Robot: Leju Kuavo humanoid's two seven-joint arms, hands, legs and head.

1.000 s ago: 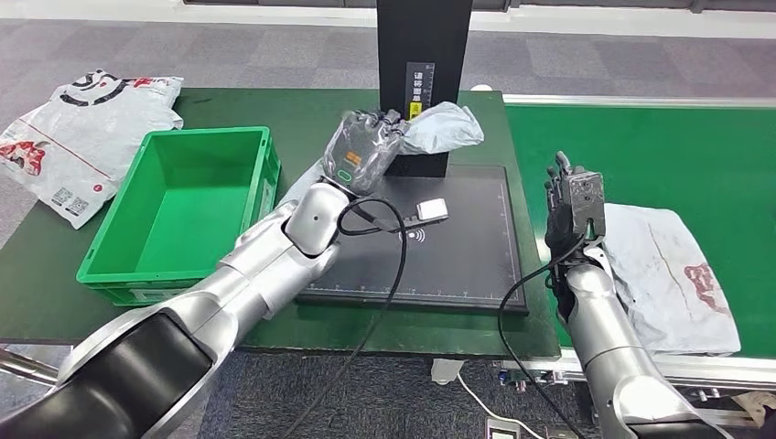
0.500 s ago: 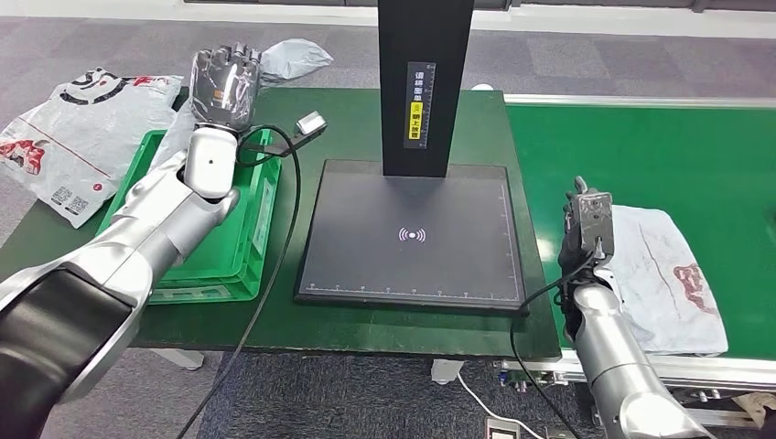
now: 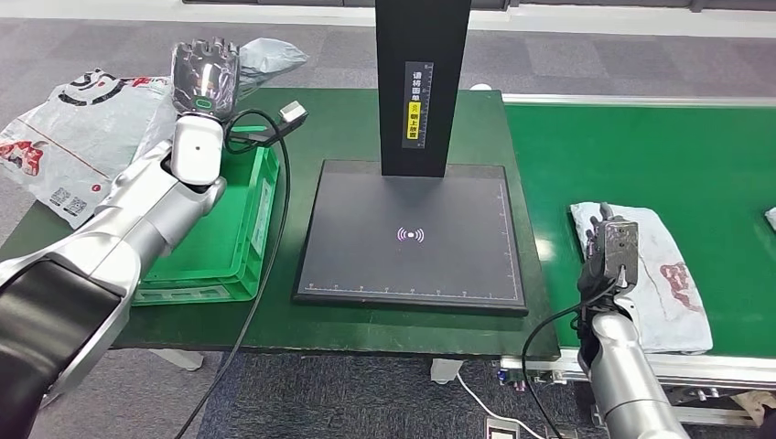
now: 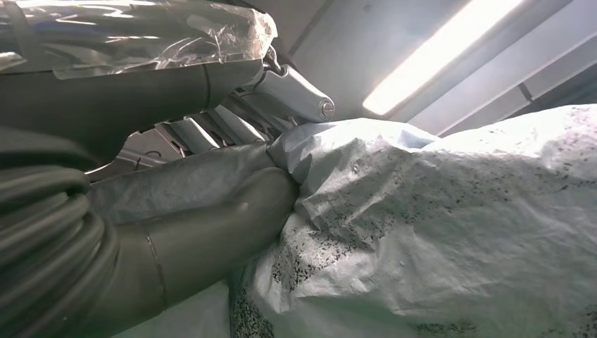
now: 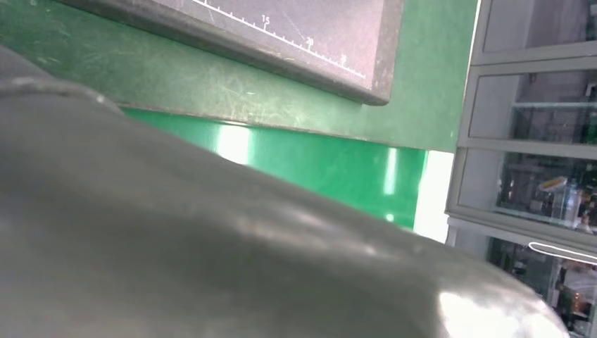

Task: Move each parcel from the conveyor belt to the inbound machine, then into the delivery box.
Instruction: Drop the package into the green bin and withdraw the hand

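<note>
— Robot hand on the left (image 3: 205, 78): what has it got?
— It grips a grey parcel (image 3: 267, 53), raised above the far end of the green delivery box (image 3: 240, 261).
— And to the right?
— The black inbound machine (image 3: 412, 233), then the right robot hand (image 3: 611, 251), above a white parcel (image 3: 673, 283) on the conveyor belt (image 3: 659, 151); finger state unclear.

Scanner pad (image 3: 412, 233): white wireless-signal symbol at centre; ruler scale (image 5: 281, 32) along near edge reads 15, 20. Column label (image 3: 416, 101): characters illegible.
</note>
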